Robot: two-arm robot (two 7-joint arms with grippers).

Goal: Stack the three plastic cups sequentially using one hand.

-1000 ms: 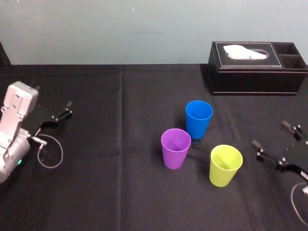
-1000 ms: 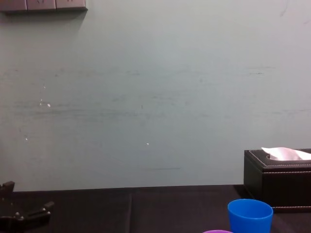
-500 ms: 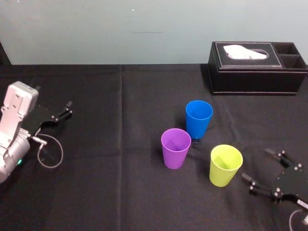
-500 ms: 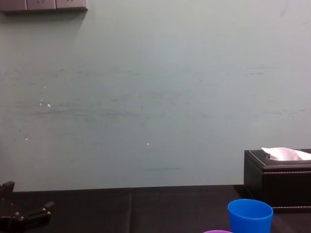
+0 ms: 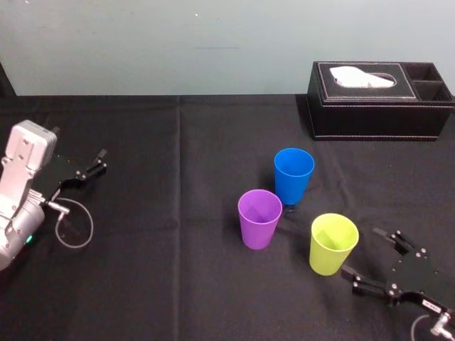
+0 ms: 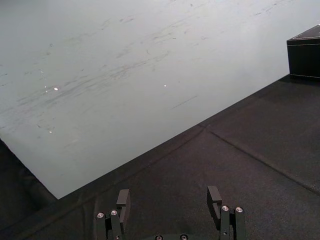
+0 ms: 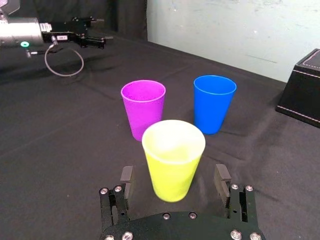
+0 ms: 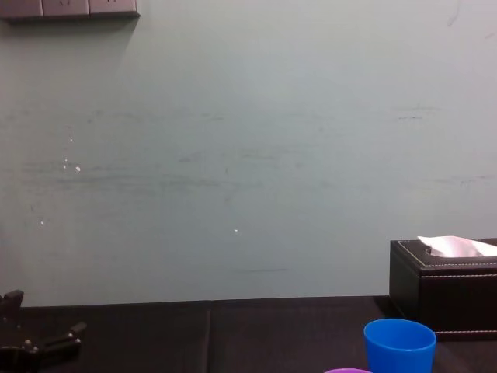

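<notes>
The yellow-green cup (image 5: 333, 244) is found upright, mouth up, toward the near right part of the desk (image 5: 178, 284), nearest of the three to the near edge. The purple cup (image 5: 259, 218) is set just beside it toward the left edge, and the blue cup (image 5: 293, 175) is placed behind both, toward the far edge; none of the three is nested yet. Each is judged to be light, thin-walled and smooth, so it could be tipped by a nudge or squeezed out of a hard pinch; a moderate grip across the tapered wall, below the rim, is advised. The right claw (image 5: 364, 252) is held low, just beside the yellow-green cup on its right, spread wide, and in the right wrist view the cup is seen framed between the two fingers without being touched. The left claw (image 5: 101, 161) is parked near the left edge, also spread apart and empty. A black tissue box (image 5: 380, 99) is kept at the far right corner, well apart from the cups.
</notes>
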